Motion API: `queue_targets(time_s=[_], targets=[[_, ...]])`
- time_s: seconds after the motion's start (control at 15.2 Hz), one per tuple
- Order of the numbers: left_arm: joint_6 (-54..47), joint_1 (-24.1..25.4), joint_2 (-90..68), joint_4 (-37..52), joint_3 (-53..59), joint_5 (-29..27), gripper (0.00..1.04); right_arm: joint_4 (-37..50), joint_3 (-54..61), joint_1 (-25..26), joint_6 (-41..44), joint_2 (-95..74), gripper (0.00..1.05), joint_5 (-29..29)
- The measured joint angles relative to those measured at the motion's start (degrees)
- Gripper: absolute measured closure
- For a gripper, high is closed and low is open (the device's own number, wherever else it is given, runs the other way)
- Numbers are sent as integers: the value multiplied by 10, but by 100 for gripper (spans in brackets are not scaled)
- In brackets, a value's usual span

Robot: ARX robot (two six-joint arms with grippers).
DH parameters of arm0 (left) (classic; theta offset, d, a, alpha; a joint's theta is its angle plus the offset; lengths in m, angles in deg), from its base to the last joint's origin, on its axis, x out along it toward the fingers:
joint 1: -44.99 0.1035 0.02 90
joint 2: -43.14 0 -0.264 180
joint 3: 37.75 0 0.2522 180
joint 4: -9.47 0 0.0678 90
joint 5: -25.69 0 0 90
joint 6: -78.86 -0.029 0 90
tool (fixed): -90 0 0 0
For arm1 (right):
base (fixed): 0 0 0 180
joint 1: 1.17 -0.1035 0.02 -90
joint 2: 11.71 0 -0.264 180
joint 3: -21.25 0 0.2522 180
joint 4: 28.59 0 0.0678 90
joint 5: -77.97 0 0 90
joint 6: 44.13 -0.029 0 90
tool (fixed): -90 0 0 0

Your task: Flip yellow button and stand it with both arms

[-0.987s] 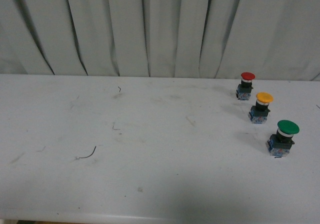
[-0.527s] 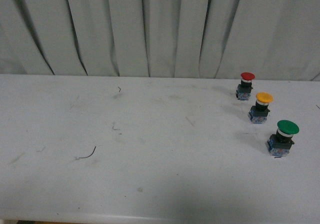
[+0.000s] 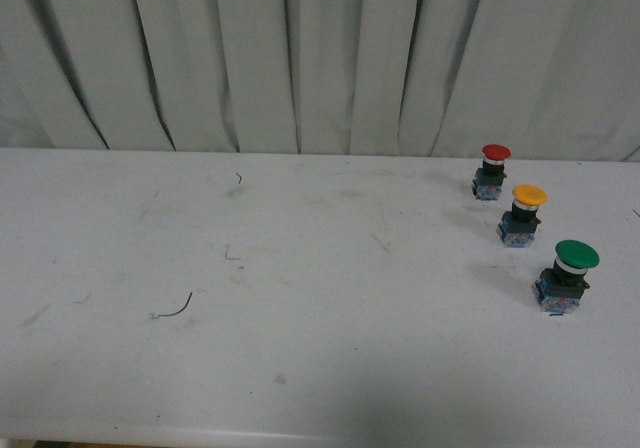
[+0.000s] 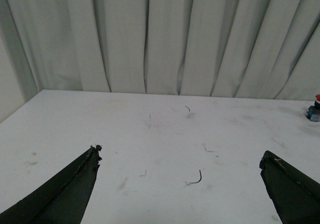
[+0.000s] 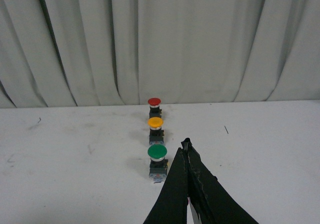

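Already upright: sizing up the yellow button point(image 3: 528, 213) for a two-arm flip

Standing cap-up on its blue blocky base toward the far right of the white table point(image 3: 300, 368), with the orange-yellow mushroom cap on top and a black collar beneath. Sitting in the middle of a short row, between the red-capped switch point(image 3: 493, 171) farther back and the larger green-capped switch point(image 3: 570, 273) nearer the robot. Keeping near both neighbours but touching neither.

Probably handling as a light, rigid plastic piece: not bending or crushing under a moderate squeeze, yet sliding or toppling readily when nudged. Judging the domed cap as smooth and slippery, so favouring the flat sides of the base, or the collar, as the place for taking hold. Reckoning with little room on either side for wide fingers, and preferring an approach across the row rather than along it.

Finding the right gripper point(image 5: 186, 144) well back from the row in the right wrist view, fingers pressed together and carrying nothing. Finding the left gripper point(image 4: 180, 153) spread wide and empty in the left wrist view, pointing over the middle of the table near a small curl of dark wire point(image 4: 196, 178), well apart from the buttons. Seeing neither arm in the front view. Noting only a pale pleated curtain point(image 3: 320, 58) behind everything.
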Motion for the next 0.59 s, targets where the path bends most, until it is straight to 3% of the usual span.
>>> queue_targets(time_s=[0.39, 0.59], targets=[[0, 0, 0, 0, 0, 1, 7, -1, 0, 0, 0, 4, 103, 0], [0, 0, 0, 0, 0, 1, 7, -1, 0, 0, 1, 4, 68, 0]])
